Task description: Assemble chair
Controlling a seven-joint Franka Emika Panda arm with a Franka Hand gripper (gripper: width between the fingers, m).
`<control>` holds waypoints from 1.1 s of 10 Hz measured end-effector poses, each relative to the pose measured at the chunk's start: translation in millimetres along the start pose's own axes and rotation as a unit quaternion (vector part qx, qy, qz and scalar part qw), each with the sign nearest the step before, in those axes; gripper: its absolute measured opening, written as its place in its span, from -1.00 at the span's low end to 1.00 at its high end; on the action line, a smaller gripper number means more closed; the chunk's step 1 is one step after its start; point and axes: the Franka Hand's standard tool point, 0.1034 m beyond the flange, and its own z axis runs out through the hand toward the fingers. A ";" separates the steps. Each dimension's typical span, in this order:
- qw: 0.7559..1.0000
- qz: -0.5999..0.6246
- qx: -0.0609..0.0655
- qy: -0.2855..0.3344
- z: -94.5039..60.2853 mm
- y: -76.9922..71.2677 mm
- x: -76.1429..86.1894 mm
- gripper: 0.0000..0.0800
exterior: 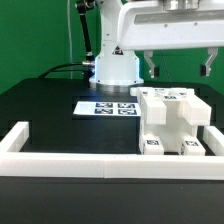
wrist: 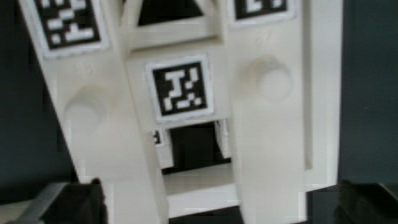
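The chunky matte-white block chair (exterior: 172, 122), with its square black-and-white tags, sits on the black table (exterior: 45, 105) just beneath the fingers (exterior: 151, 68), which are spread wide and hold nothing.

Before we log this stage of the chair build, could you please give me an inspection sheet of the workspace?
Surface: black table, edged by a white border rail at the front and on the exterior view's left.
Job's things: chair, tagged white blocks standing in one cluster just behind the front rail, on the exterior view's right.
Clutter: nothing seen; only the marker board lies flat mid-table.
Grippers: gripper open, hanging above the chair and holding nothing.
Cables: two dark cables run to the arm's base.
Surroundings: green backdrop; nothing else seen.
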 end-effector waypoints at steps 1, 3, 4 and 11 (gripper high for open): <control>1.000 0.011 0.005 -0.001 -7.5 -6.4 -14.2 0.62; 0.999 0.034 0.012 0.008 -10.5 -17.9 -43.0 0.62; 0.999 0.046 0.012 0.011 -4.7 -24.1 -58.2 0.62; 0.996 0.083 0.013 0.003 -3.8 -34.4 -78.7 0.62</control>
